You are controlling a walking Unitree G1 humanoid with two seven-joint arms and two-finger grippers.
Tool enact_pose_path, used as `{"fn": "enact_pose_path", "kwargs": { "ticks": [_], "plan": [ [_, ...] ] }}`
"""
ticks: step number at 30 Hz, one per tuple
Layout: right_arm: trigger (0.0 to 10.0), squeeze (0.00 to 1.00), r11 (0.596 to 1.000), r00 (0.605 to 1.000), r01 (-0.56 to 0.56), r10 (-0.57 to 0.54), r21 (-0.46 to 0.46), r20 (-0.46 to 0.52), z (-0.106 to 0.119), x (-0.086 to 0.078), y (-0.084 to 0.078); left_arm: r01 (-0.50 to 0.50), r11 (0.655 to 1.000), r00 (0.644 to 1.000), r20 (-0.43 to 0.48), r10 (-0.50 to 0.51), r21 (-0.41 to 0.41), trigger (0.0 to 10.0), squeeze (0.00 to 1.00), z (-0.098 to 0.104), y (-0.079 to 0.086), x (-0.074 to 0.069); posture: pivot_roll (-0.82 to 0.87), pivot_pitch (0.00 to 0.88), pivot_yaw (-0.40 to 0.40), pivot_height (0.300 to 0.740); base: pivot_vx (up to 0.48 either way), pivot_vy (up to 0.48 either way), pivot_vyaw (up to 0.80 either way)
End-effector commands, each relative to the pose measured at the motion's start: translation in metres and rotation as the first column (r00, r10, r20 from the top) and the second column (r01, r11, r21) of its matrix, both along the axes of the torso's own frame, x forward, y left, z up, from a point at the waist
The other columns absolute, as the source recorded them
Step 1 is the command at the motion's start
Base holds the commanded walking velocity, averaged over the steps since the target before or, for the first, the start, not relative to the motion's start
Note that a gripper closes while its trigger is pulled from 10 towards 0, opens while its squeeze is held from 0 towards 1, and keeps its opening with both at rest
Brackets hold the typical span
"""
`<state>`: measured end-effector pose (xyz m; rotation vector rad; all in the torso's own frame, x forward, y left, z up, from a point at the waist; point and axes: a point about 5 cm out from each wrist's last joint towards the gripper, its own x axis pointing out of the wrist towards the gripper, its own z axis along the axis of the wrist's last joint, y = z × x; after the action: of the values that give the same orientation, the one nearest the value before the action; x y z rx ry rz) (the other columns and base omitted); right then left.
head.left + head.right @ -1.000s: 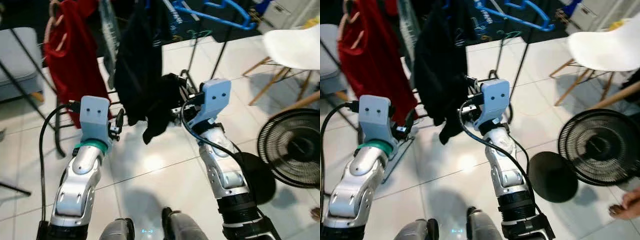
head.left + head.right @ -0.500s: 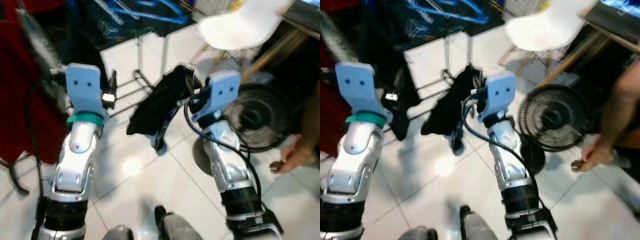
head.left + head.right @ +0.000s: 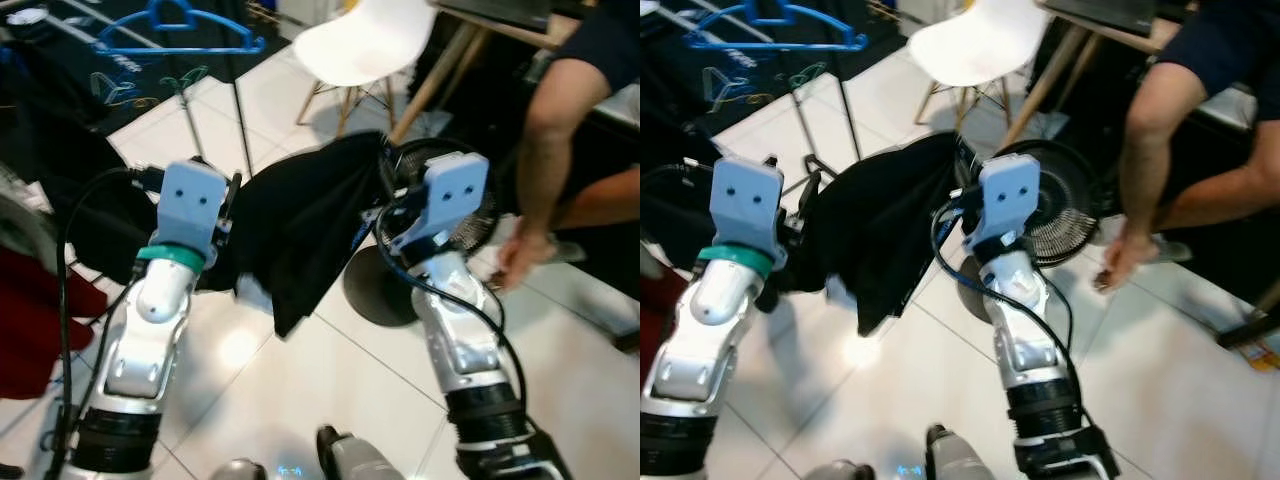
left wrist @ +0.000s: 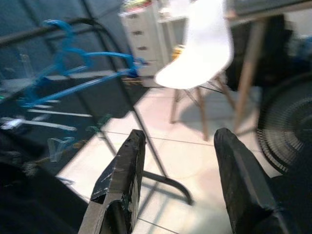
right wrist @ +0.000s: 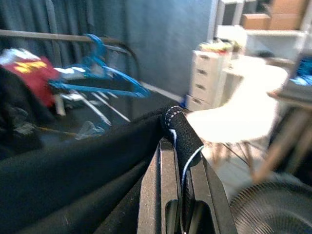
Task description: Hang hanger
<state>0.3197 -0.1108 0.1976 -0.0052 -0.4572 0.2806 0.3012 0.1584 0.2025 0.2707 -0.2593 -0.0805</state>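
cloth (image 3: 300, 225), black, hangs between the two arms above the floor (image 3: 350, 360). right hand (image 5: 174, 146) is clenched on its top edge. left hand (image 4: 178, 170) is released, fingers apart, beside the cloth. blue hanger (image 3: 175, 25) sits far left; a person's hand (image 3: 520, 260) is at right.

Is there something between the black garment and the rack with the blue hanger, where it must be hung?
Nothing visible blocks it. The right tool is shut on the black garment, and only bare floor lies between it and the rack's blue hanger. The left tool is open beside the cloth.
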Motion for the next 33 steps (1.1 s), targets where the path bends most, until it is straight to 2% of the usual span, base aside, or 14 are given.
{"fn": "enact_pose_path", "kwargs": {
  "ticks": [1, 2, 3, 4, 5, 8, 9, 10, 16, 23, 25, 33],
  "plan": [
    [10.0, 0.00, 0.997, 0.997, 0.072, -0.071, 0.025, -0.042, -0.008, 0.002, -0.024, 0.024, 0.999, 1.000, 0.014, -0.024, -0.027, 10.0, 0.00, 0.006, -0.001, 0.000, 0.00, 0.070, 0.051, 0.740, 0.000, 0.000, -0.80],
    [10.0, 0.00, 0.997, 0.997, 0.072, -0.071, 0.025, -0.042, -0.008, 0.002, -0.024, 0.024, 0.999, 1.000, 0.014, -0.024, -0.027, 10.0, 0.00, 0.006, -0.001, 0.000, 0.00, 0.070, 0.051, 0.740, 0.000, 0.000, -0.80],
    [10.0, 0.00, 0.993, 0.992, 0.119, -0.119, 0.006, -0.042, -0.008, 0.002, -0.041, 0.024, 0.998, 0.999, 0.029, -0.022, -0.060, 10.0, 0.00, 0.011, -0.002, 0.005, -0.01, 0.076, 0.054, 0.740, 0.000, 0.000, -0.80],
    [10.0, 0.00, 0.993, 0.992, 0.119, -0.119, 0.006, -0.042, -0.008, 0.002, -0.041, 0.024, 0.998, 0.999, 0.029, -0.022, -0.060, 10.0, 0.00, 0.011, -0.002, 0.005, -0.01, 0.076, 0.054, 0.740, 0.000, 0.000, -0.80],
    [10.0, 0.00, 0.989, 0.988, 0.148, -0.148, -0.008, -0.039, -0.008, 0.002, -0.051, 0.023, 0.996, 0.999, 0.038, -0.020, -0.081, 10.0, 0.00, 0.014, -0.002, 0.009, -0.02, 0.075, 0.056, 0.740, 0.000, 0.000, -0.80],
    [10.0, 0.00, 0.983, 0.983, 0.181, -0.181, -0.019, -0.035, -0.007, 0.002, -0.060, 0.027, 0.996, 0.999, 0.043, -0.023, -0.082, 10.0, 0.00, 0.016, -0.005, 0.014, -0.03, 0.068, 0.063, 0.740, 0.000, 0.000, -0.80],
    [10.0, 0.00, 0.974, 0.974, 0.224, -0.224, -0.025, -0.023, -0.004, 0.001, -0.072, 0.049, 0.995, 0.998, 0.035, -0.046, -0.090, 10.0, 0.00, 0.015, -0.011, 0.024, -0.05, 0.064, 0.069, 0.740, 0.000, 0.000, -0.80],
    [10.0, 0.00, 0.972, 0.972, 0.235, -0.235, -0.024, -0.021, -0.004, 0.000, -0.074, 0.055, 0.995, 0.998, 0.031, -0.053, -0.089, 10.0, 0.00, 0.014, -0.013, 0.027, -0.05, 0.062, 0.069, 0.740, 0.000, 0.000, -0.80],
    [10.0, 0.00, 0.971, 0.971, 0.238, -0.239, -0.022, -0.021, -0.004, 0.000, -0.075, 0.061, 0.995, 0.998, 0.029, -0.059, -0.083, 10.0, 0.00, 0.016, -0.014, 0.029, -0.05, 0.063, 0.073, 0.740, 0.000, 0.000, -0.80],
    [10.0, 0.00, 0.975, 0.975, 0.221, -0.221, -0.012, -0.021, -0.004, 0.001, -0.068, 0.057, 0.995, 0.998, 0.023, -0.055, -0.077, 10.0, 0.00, 0.019, -0.011, 0.030, -0.03, 0.065, 0.076, 0.740, 0.000, 0.000, -0.80],
    [10.0, 0.00, 0.978, 0.978, 0.208, -0.208, 0.001, -0.010, 0.001, 0.006, -0.062, 0.045, 0.996, 0.999, 0.027, -0.043, -0.080, 10.0, 0.00, 0.023, -0.006, 0.028, -0.02, 0.070, 0.070, 0.740, 0.000, 0.000, -0.80],
    [10.0, 0.00, 0.980, 0.980, 0.199, -0.199, 0.012, 0.017, 0.010, 0.009, -0.061, 0.034, 0.996, 0.999, 0.039, -0.031, -0.085, 10.0, 0.00, 0.028, -0.003, 0.026, -0.01, 0.072, 0.064, 0.740, 0.000, 0.000, -0.80]
  ]
}}
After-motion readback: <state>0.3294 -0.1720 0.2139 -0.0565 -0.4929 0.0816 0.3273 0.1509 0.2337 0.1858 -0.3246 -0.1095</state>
